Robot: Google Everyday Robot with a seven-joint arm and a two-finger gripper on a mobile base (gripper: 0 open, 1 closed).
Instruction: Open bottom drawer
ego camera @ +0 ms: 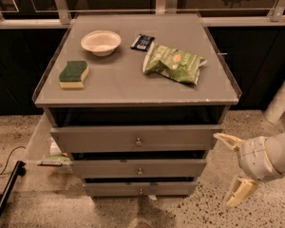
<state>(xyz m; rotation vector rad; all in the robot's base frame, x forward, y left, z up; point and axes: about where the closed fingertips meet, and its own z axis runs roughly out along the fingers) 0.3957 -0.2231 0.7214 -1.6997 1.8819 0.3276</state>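
A grey cabinet with three stacked drawers stands in the middle of the camera view. The bottom drawer has the slimmest front and a small round metal knob; it sits nearly flush under the middle drawer. The top drawer is the widest. My gripper is low at the right, beside the cabinet's right edge and clear of it. Its two pale fingers are spread wide apart and hold nothing.
On the cabinet top lie a white bowl, a green-and-yellow sponge, a green chip bag and a small dark packet. A cable and a black bar lie on the speckled floor at left.
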